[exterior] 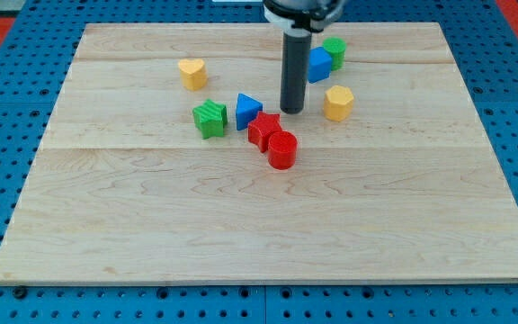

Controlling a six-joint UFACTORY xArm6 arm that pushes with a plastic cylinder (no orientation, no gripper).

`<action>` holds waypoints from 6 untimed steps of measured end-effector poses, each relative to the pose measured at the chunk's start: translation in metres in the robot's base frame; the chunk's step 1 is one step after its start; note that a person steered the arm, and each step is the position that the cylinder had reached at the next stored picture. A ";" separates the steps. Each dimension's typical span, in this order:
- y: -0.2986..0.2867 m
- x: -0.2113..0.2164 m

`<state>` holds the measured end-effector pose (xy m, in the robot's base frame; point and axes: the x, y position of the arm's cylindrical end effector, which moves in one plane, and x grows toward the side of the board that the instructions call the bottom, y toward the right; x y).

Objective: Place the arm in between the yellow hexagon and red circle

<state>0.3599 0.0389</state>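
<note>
Red circle [282,149], a squat glossy cylinder; yellow hexagon [338,103] chunky, faceted.

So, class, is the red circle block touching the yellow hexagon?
No. The red circle lies against the red star block, while the yellow hexagon sits apart toward the view's right, with my tip between them.

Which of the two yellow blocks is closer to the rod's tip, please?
The yellow hexagon, just to the view's right of my tip, is closer. The other yellow block, heart-like in shape, lies farther away toward the view's upper left.
</note>
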 end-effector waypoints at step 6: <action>0.100 0.023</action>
